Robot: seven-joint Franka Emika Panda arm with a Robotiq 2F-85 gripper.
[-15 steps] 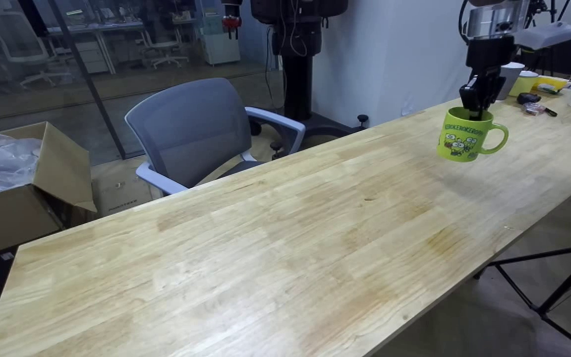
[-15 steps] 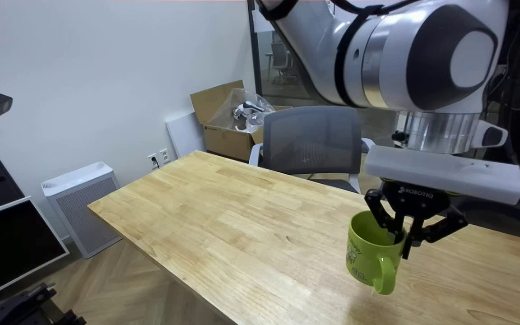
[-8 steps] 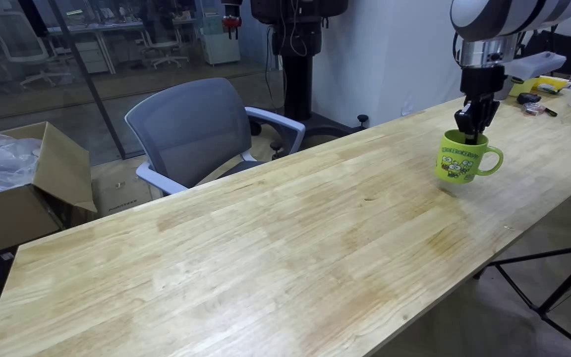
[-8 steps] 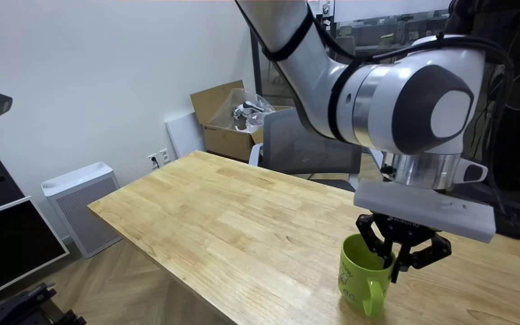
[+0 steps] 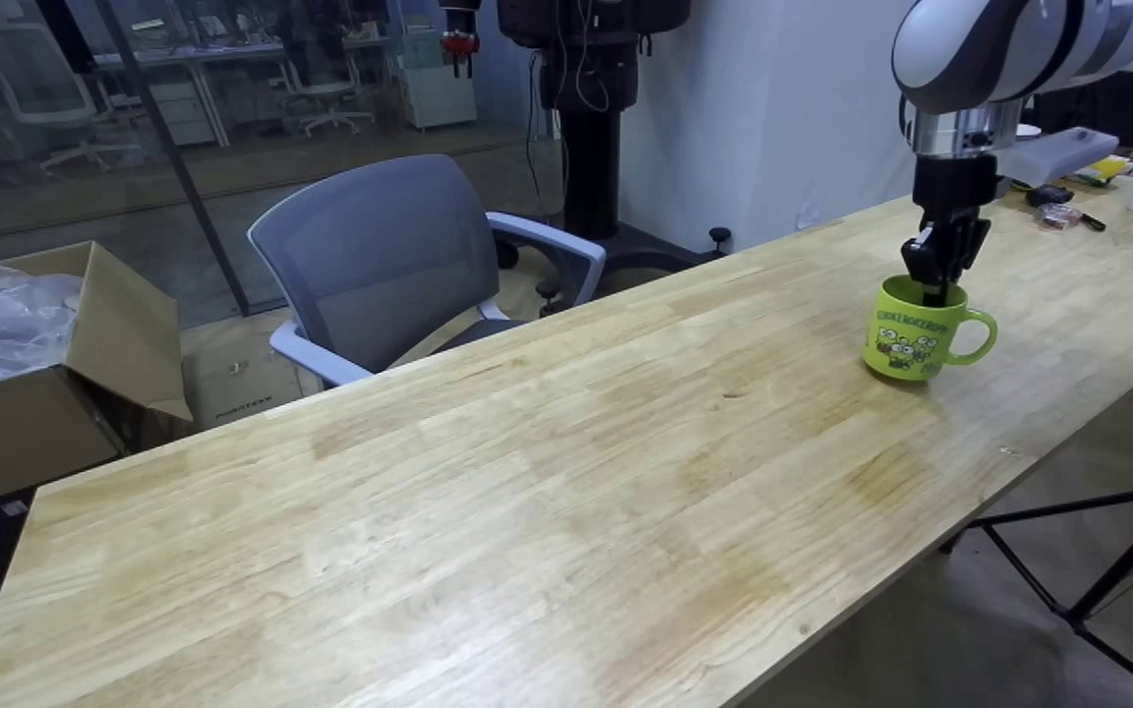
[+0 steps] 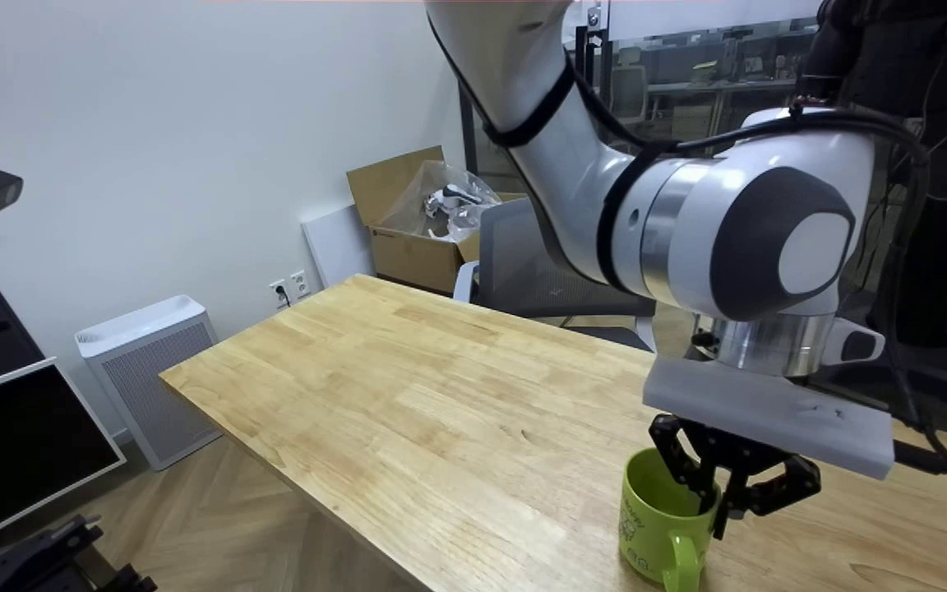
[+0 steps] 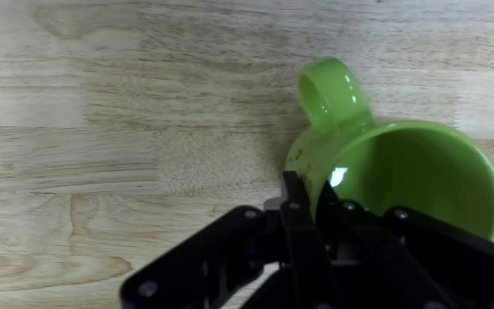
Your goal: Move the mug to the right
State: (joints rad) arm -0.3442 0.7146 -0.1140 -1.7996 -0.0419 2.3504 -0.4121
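"So, what are we counting?"

"One mug, one table, and one gripper with two fingers, pinching the mug's wall between them."

"Looks?"

"Glossy lime green, one loop handle, cartoon faces printed on the side."

"Any writing?"

"We make out 'KERO'. The mug's base is at or just above the table; we can't tell which"

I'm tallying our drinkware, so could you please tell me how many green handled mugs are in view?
1: the lime-green mug, gripped by its rim in the claw; others may be hidden behind the arm.
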